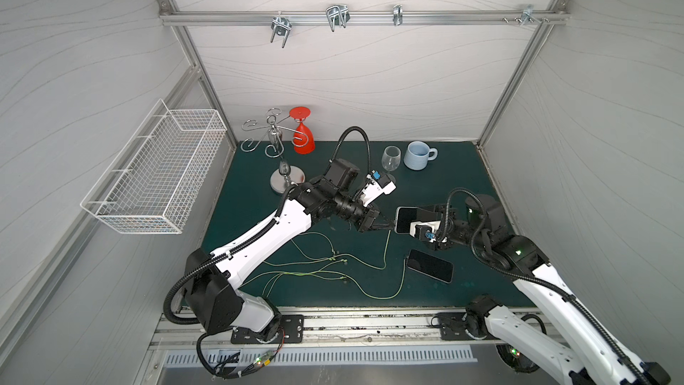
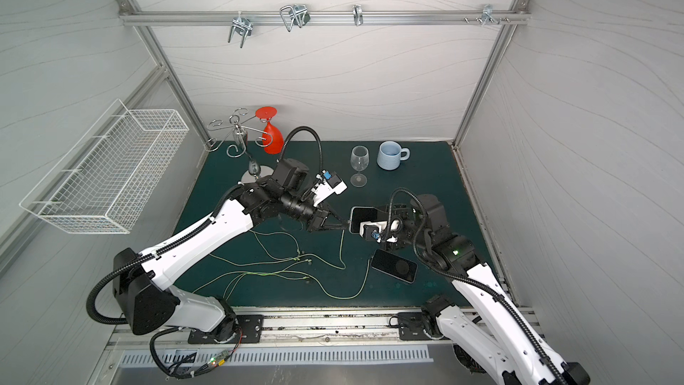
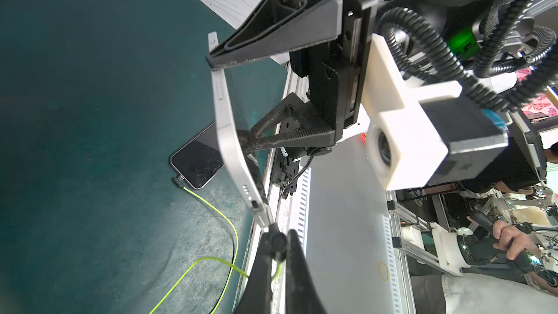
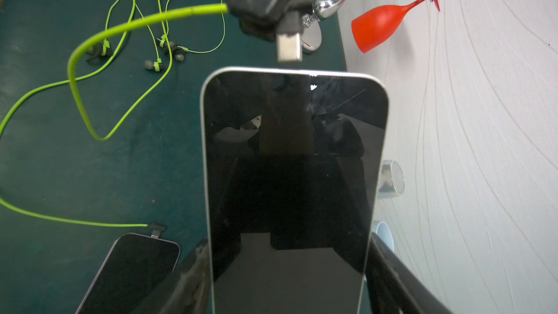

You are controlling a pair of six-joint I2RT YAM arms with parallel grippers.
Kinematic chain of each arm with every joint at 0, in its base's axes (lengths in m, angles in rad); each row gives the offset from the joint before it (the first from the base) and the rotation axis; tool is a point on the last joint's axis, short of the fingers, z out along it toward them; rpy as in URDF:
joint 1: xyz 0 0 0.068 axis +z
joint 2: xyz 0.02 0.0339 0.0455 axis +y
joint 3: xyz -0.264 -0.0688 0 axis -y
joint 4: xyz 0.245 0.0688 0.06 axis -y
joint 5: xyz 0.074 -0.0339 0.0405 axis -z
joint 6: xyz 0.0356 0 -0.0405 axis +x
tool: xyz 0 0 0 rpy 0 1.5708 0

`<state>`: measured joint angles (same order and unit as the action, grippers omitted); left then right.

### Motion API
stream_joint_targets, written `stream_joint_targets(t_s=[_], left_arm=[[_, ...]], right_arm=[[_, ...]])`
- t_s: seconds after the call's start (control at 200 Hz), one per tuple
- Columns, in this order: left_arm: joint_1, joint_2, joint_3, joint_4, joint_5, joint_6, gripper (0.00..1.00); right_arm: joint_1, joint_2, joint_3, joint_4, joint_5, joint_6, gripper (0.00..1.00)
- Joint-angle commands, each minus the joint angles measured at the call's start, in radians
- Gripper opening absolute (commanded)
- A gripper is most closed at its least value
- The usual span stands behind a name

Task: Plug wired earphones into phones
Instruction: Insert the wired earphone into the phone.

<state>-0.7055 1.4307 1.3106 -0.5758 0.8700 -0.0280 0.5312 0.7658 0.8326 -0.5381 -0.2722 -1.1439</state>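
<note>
Black left gripper [image 3: 279, 255] is pinched tight on the body of the dark plug [image 4: 289, 46], with the metal tip sticking out past the fingers so it's free to enter a port. Right gripper [image 3: 229, 101] has its jaws wide apart but clamped across the long sides of one phone [image 4: 294, 161]. It holds the phone off the mat [image 1: 244, 194], screen up, short end aimed at the plug. That keeps the end clear and gives the push something to react against. Tip sits just short of the phone's end edge, not touching. The port [image 3: 255, 205] shows on that edge in the left wrist view. Lineup looks close, but I can't tell the sideways offset. Green cord [image 4: 71, 70] loops slack from the plug down to the mat, so probably no drag on the tip. Earbuds [image 4: 157, 64] lie tangled on the mat. Second phone [image 1: 431, 265] lies flat near the right arm with the second plug [image 4: 155, 230] already seated, so I'd call it half done. Next is a short straight push; the risk is the tip catching the frame.
</note>
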Motion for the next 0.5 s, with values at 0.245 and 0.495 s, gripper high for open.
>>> stream_joint_targets(t_s=[0.245,0.495], left_arm=[[-0.003,-0.018,0.001,0.009,-0.009,0.025,0.00],[-0.002,-0.008,0.000,0.012,-0.017,0.029,0.00]], right_arm=[[0.012,-0.008,-0.003,0.045,-0.036,0.000,0.57],[0.014,-0.004,0.007,0.043,-0.046,-0.009,0.57]])
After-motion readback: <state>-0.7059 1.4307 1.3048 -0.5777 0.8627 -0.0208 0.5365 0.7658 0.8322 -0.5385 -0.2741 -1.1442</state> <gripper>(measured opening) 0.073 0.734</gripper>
